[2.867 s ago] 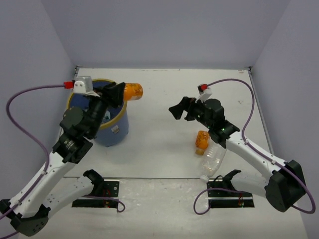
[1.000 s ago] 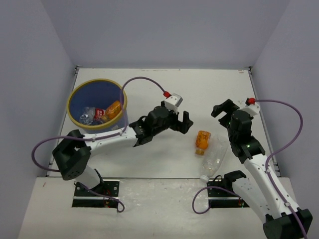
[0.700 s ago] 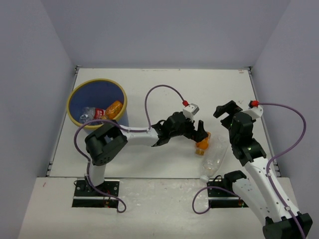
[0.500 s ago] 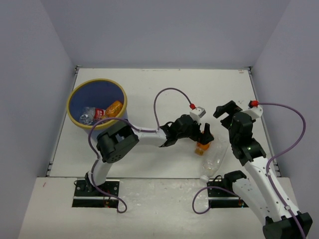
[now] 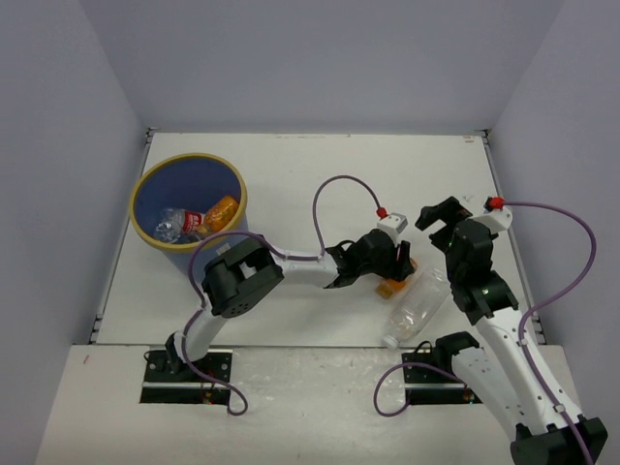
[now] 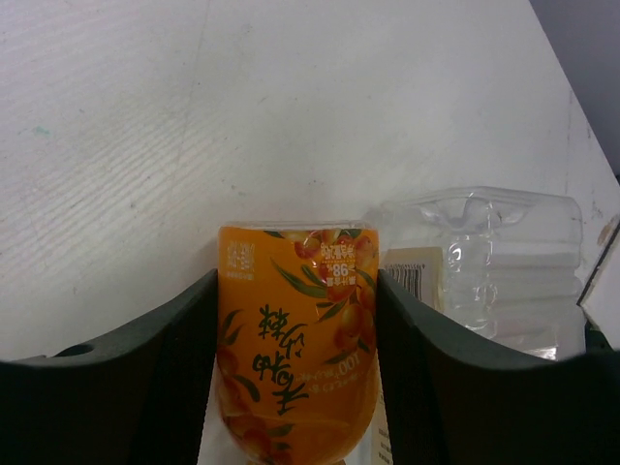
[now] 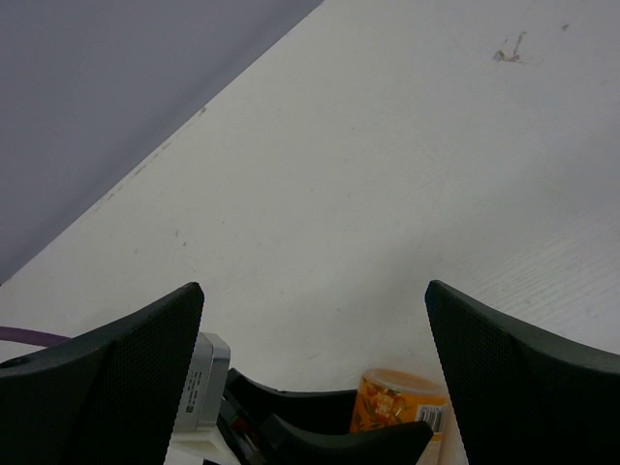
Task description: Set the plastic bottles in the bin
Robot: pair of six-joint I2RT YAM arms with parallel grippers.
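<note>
Now the left gripper has reached over and squeezes the orange bottle. Lift slowly; the clear bottle lies just beside it. The right gripper is wide apart.

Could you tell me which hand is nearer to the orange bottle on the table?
Left. The left hand has its fingers against both sides of the orange bottle; the right hand hangs open behind and right of it, apart.
</note>
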